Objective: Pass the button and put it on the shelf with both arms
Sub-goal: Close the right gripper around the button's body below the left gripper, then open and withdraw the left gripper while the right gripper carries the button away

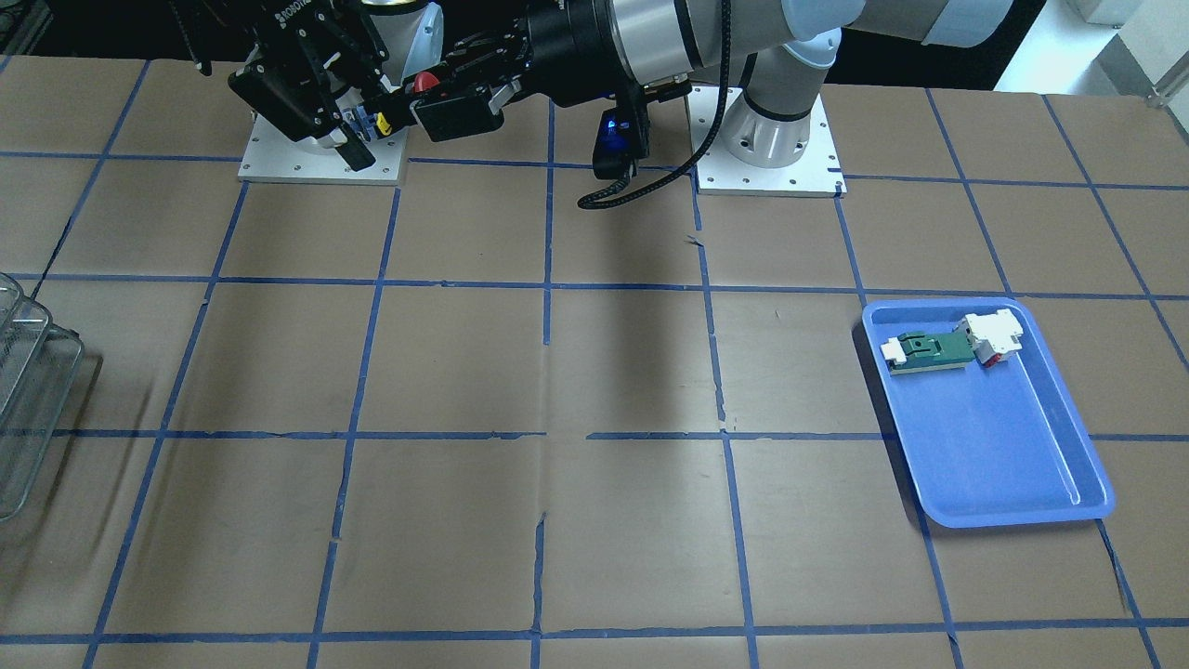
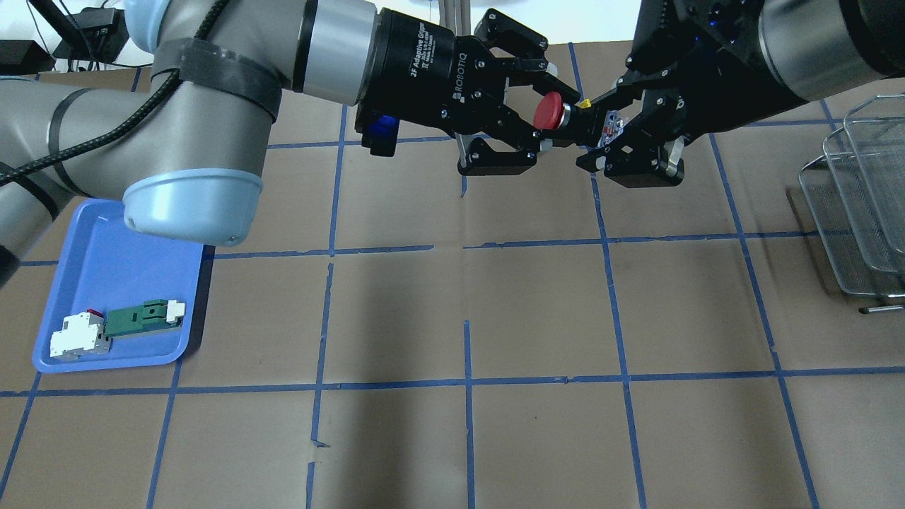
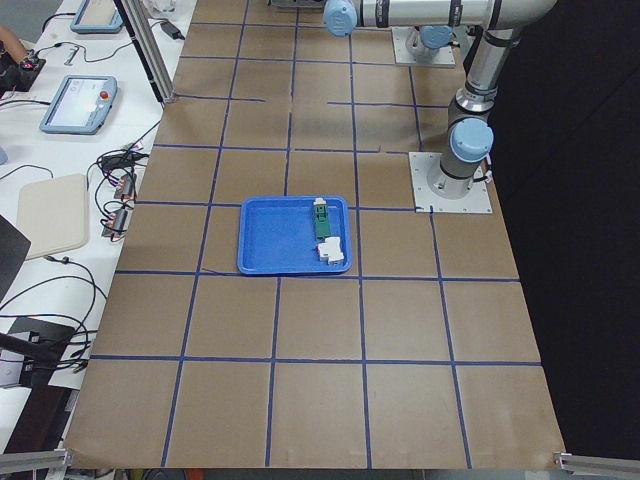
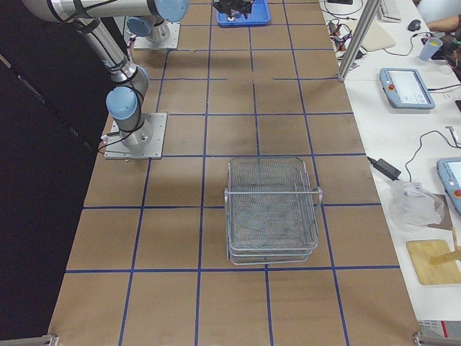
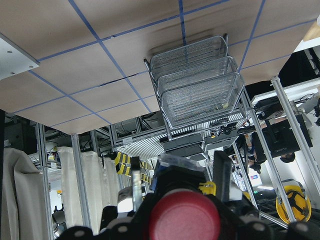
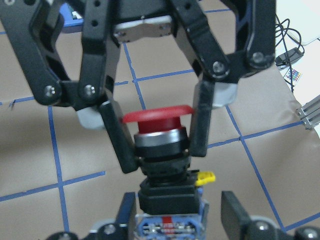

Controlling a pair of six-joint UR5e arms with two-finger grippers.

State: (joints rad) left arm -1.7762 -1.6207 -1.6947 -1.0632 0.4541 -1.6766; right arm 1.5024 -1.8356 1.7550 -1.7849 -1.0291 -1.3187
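Since the shelf (image 4: 272,216) stands on the robot's right, the left gripper (image 6: 161,150) clamps the button (image 2: 548,111) aloft — the right gripper (image 6: 180,215) spread around its body, ready to close.

Shelf (image 4: 272,209) shiny wire metal; tray (image 1: 994,446) glossy plastic

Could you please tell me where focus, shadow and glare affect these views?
Left wrist view: the button is very close and blurred, while the shelf beyond it is sharp. Front-facing view: a broad soft shadow runs down the middle of the table, and the blue tray shows a small glare streak near its lower corner. Right wrist view: the button is a little blurred.
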